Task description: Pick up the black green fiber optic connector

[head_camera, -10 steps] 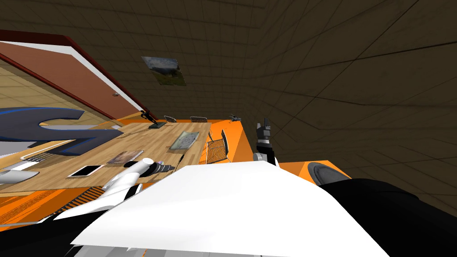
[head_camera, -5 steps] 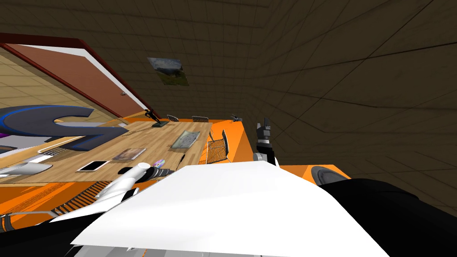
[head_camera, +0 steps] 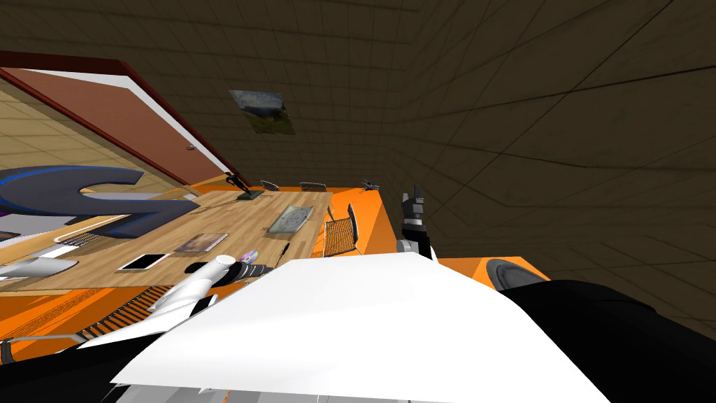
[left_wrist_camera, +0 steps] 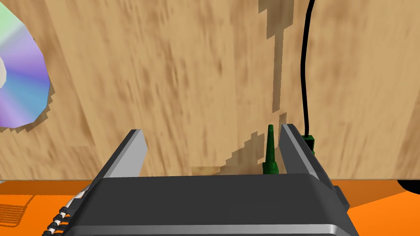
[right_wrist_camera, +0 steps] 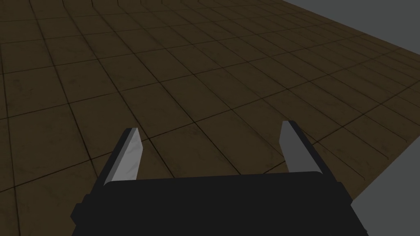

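Left wrist view: green connector trailing black cable.

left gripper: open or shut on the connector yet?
Open. The left gripper's fingers stand wide apart over the wooden table; the green connector sits just inside one finger, the other far from it.

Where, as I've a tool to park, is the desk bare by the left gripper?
Bare desk runs between the iridescent disc and the black cable, ahead of the open left gripper. Crowded by one finger: the green connector and cable.
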### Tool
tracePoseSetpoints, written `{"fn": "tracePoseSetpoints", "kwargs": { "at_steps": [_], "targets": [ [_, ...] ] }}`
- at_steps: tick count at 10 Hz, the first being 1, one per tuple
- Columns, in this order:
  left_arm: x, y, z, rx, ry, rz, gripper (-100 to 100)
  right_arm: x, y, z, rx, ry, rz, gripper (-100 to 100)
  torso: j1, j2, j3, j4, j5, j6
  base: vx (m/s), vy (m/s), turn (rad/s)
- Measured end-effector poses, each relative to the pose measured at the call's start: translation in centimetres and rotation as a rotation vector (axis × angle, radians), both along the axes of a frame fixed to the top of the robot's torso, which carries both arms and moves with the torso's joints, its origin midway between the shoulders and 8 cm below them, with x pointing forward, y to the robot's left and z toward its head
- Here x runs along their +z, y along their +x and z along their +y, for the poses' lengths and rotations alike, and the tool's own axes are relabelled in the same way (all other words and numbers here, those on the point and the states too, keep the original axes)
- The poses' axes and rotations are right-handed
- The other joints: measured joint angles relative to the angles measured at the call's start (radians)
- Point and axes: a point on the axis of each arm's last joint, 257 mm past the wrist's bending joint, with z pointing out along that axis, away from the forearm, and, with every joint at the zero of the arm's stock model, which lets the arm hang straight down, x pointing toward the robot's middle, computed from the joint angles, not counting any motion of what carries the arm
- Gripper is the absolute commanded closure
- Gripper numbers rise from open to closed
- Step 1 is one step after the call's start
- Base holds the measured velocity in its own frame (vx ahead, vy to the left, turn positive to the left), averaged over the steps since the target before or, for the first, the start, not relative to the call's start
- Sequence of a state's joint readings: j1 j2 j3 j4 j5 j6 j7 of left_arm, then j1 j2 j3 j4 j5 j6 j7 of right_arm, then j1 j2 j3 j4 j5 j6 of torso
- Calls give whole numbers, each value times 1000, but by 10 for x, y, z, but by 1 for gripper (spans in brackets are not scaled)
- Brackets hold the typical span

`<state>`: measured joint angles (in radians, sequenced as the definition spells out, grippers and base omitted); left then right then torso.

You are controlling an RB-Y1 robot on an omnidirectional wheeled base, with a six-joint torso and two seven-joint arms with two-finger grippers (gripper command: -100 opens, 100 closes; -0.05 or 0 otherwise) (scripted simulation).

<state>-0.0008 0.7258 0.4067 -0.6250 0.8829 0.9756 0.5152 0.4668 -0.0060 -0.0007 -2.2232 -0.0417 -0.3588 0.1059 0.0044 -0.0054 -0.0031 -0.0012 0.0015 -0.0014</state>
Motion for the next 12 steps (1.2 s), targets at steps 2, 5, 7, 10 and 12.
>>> {"fn": "tracePoseSetpoints", "kwargs": {
  "at_steps": [2,5,7,10,12],
  "targets": [
    [-1,-2,1,-3,-3,2,-100,0,0,0,0,0,0,0,-5,-2,-1,-1,-1,-1,54,-101,299],
    [-2,-6,1,-67,3,8,-100,0,0,0,0,0,0,0,-1,-1,-1,0,0,0,8,-15,46],
    [-2,-6,1,-76,5,8,-100,0,0,0,0,0,0,0,1,0,0,0,0,0,-6,11,-33],
    [-1,-6,2,-77,6,7,-100,0,0,0,0,0,0,0,0,0,0,0,0,0,-1,2,-5],
    [-6,-4,-3,-80,7,5,-100,0,0,0,0,0,0,0,1,0,0,0,1,0,-2,4,-12]
  ]
}}
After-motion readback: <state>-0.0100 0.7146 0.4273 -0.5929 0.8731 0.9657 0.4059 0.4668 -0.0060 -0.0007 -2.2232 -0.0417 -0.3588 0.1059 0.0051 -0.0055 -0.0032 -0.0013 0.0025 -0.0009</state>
